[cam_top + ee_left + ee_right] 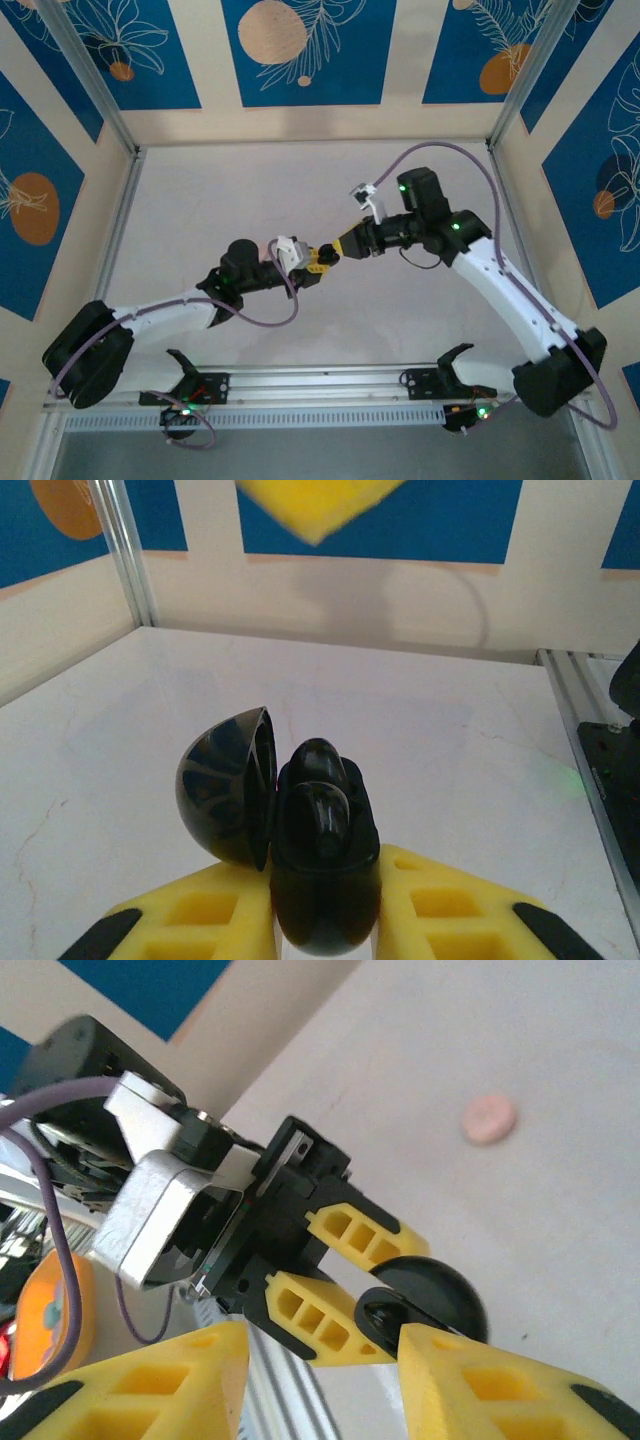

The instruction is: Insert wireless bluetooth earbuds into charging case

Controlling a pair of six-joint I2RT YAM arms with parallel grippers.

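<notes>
**Black case held open between two arms**

Yellow-padded jaws of the left gripper (325, 925) close narrowly on the black charging case (325, 880), holding it over the middle of the white surface (450, 740). Its lid (225, 800) stands open to the left, and two black earbuds (318, 765) sit inside the case. The right gripper (320, 1390) faces it from the right, very near, with jaws apart and nothing between them. A small pale pink piece (489, 1118) lies alone on the surface, too blurred to name.
</notes>
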